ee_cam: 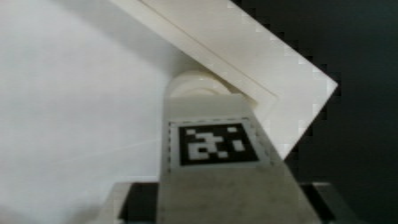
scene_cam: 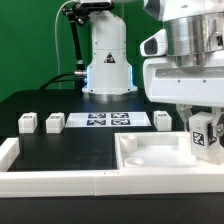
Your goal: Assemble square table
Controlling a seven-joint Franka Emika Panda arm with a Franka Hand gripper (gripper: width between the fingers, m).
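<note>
The square table top point(scene_cam: 150, 158) is a white slab with a raised rim, lying at the front of the exterior view's right. My gripper point(scene_cam: 203, 128) is shut on a white tagged leg point(scene_cam: 204, 137) and holds it upright over the slab's corner on that side. In the wrist view the leg point(ee_cam: 214, 140) runs from my gripper point(ee_cam: 222, 203) down to the slab's inner corner point(ee_cam: 222, 88), its tip at or touching the surface beside the rim point(ee_cam: 249, 50). Three more legs stand on the black table: two on the exterior view's left point(scene_cam: 28, 122) point(scene_cam: 54, 123), one point(scene_cam: 162, 120) behind the slab.
The marker board point(scene_cam: 105, 121) lies flat at the middle back. White border bars run along the front point(scene_cam: 60, 181) and the exterior view's left point(scene_cam: 8, 150). The robot base point(scene_cam: 108, 60) stands behind the marker board.
</note>
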